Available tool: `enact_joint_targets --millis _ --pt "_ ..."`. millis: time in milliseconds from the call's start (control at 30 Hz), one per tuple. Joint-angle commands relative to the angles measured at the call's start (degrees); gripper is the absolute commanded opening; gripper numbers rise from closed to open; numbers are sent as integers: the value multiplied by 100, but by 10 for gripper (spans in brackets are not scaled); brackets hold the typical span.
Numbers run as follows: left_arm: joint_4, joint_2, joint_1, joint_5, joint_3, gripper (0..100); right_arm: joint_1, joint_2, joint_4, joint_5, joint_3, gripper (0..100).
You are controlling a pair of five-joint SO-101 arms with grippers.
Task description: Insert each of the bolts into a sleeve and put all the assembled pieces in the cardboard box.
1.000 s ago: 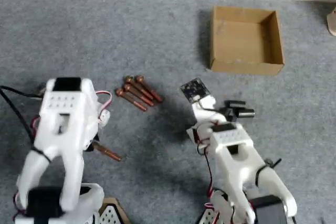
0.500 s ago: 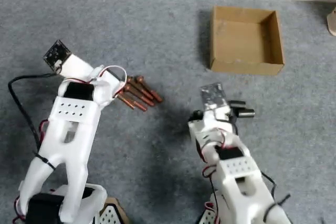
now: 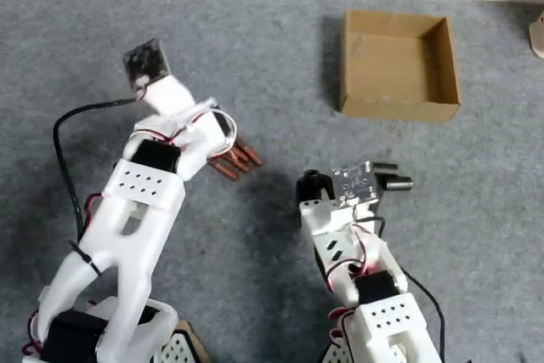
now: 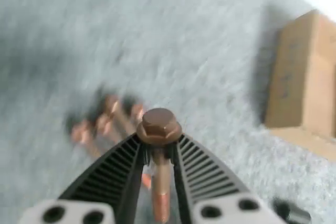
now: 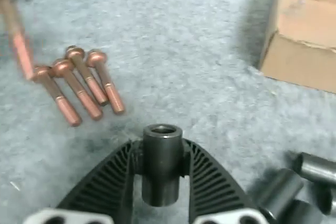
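My left gripper [image 4: 159,145] is shut on a copper bolt [image 4: 159,129], head toward the camera and shank pointing back between the fingers. In the high view the left gripper [image 3: 223,135] hovers just over four loose copper bolts [image 3: 239,160] on the grey carpet. My right gripper [image 5: 161,150] is shut on a dark metal sleeve [image 5: 161,163], open end up; from above the sleeve [image 3: 314,184] shows at mid-table. Spare sleeves [image 3: 388,178] lie to its right. The cardboard box [image 3: 396,106] stands at the back right with nothing visible inside.
In the right wrist view the loose bolts [image 5: 80,85] lie ahead, with the left arm's held bolt [image 5: 16,40] above them and more sleeves [image 5: 294,187] to one side. A black cable [image 3: 64,150] loops off the left arm. Open carpet lies between the arms and the box.
The left arm has lifted its bolt from the near left and swung it over to the loose bolts. The right arm has risen beside the sleeve pile with a sleeve in its gripper.
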Motion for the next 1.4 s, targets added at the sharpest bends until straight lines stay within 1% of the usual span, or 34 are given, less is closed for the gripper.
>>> enact_joint_targets --millis 0,100,233,267,367,433,567,633,767,900,967,1067,1167,1367 --pt "-782 -444 145 -712 -48 5 -251 -145 -119 -44 4 4" --pt "-888 -840 488 -747 268 5 -409 -145 -303 -44 22 4" --pt "-888 -1613 1182 -756 866 5 -497 -110 -1596 -9 866 4" --pt "-888 -1842 1305 -756 998 5 -488 -92 -1622 -9 1024 4" --pt "-1029 -2466 1560 -756 1490 5 -488 110 -1727 -9 804 4" --pt "-1512 -2835 1587 -756 1965 5 -479 277 -1780 -18 699 4" --pt "-2945 -3398 1560 -765 3108 5 -338 690 -2009 -35 708 4" --pt "-3481 -3653 1552 -765 3565 5 -365 998 -2149 -18 708 4" --pt "-4053 -4286 1367 -967 4259 5 -637 1727 -2554 -18 673 4" --pt "-4774 -4857 1174 -976 4602 5 -655 2431 -3204 -35 664 4" --pt "-4976 -4716 1138 -985 4505 5 -673 2712 -3503 -35 664 4" --pt "-4967 -4004 1165 -941 4365 5 -673 3055 -3987 -44 664 4" --pt "-5002 -3389 1112 -642 4286 5 -813 3389 -4295 -44 664 4" --pt "-4967 -3319 831 -220 4347 5 -699 3547 -4558 -44 664 4"
